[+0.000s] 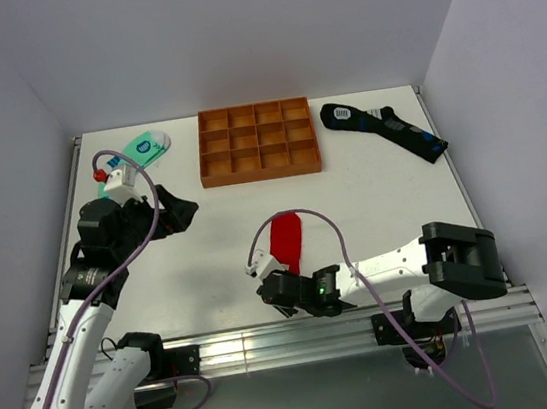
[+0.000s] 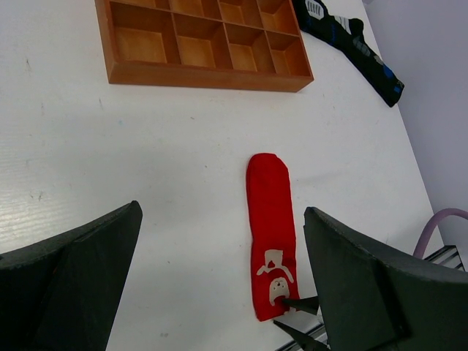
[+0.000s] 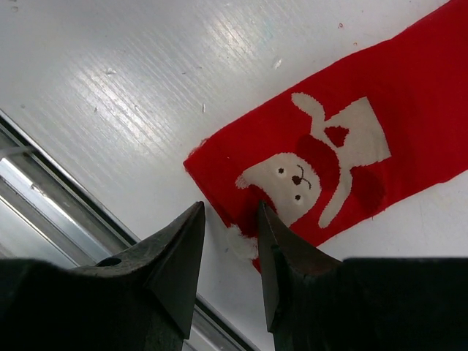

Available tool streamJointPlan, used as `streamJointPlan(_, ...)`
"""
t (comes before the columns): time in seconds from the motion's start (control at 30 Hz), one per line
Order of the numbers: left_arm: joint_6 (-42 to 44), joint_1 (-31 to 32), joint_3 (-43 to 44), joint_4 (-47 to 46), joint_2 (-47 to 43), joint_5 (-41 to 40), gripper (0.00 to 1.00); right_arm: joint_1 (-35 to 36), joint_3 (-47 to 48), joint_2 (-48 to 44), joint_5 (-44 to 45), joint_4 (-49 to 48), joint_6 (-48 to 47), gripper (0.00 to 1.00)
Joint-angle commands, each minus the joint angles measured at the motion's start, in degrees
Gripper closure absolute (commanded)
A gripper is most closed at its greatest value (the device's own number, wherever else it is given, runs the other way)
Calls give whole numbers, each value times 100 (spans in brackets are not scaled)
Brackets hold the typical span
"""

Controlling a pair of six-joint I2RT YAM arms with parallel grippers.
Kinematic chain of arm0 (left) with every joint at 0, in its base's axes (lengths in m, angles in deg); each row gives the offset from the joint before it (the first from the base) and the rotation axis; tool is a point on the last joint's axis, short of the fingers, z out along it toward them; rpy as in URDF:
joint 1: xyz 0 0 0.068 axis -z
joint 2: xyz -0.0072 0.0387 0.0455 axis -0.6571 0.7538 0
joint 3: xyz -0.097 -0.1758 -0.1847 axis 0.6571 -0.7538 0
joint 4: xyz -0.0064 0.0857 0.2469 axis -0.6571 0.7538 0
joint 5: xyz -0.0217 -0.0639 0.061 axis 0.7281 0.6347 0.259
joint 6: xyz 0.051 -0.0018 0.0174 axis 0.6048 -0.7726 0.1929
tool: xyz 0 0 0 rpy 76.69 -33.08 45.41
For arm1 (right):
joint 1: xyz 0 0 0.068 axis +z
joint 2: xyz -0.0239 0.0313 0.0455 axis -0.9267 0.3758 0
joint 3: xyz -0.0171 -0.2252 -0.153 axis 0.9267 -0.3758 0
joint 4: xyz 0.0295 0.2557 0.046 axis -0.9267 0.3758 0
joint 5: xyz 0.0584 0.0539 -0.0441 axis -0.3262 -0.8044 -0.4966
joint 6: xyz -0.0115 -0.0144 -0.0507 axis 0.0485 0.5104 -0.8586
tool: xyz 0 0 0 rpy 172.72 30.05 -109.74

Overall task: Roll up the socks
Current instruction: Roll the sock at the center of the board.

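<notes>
The red sock [image 1: 287,241] lies flat and stretched out on the white table [image 1: 385,210], well in front of the wooden tray [image 1: 262,175] and roughly in line with its middle. Its rounded toe points toward the tray, and its other end points away from it, toward the metal rail [image 1: 272,344]. That far end carries a small white animal figure wearing a red hat.

The right gripper [image 1: 268,296] sits low at this end of the sock, on the side away from the tray. In the right wrist view the right gripper [image 3: 230,212] is only narrowly parted. One finger [image 3: 281,256] overlaps the sock's edge and the other [image 3: 179,252] stands over bare table just beside the corner. A bit of the white pattern shows in the gap. The sock is not lifted or folded.

The left gripper [image 1: 186,214] hangs above the table to the left of the tray's near-left corner, well away from the red sock. Its fingers are spread wide and hold nothing, as the left wrist view [image 2: 223,212] shows.

A black and blue sock [image 1: 385,129] lies just to the right of the tray, slanting away from it. A teal and white sock [image 1: 142,149] lies to the tray's left, near the table's far-left corner.
</notes>
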Motion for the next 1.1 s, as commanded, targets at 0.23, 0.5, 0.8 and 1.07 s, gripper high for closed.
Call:
streamJointPlan(0.23,54,21,30,-143,71,49,1,27,313,221,150,184,-82,59)
streamJointPlan(0.5,19,21,30,-161,150,84,1,27,480,512,97,220,-275,60)
streamJointPlan(0.8,10,21,48,-152,176,49,1,27,516,503,-104,158,-399,51)
streamJointPlan(1.07,19,21,48,-143,176,14,0,36,700,705,-377,158,-513,54)
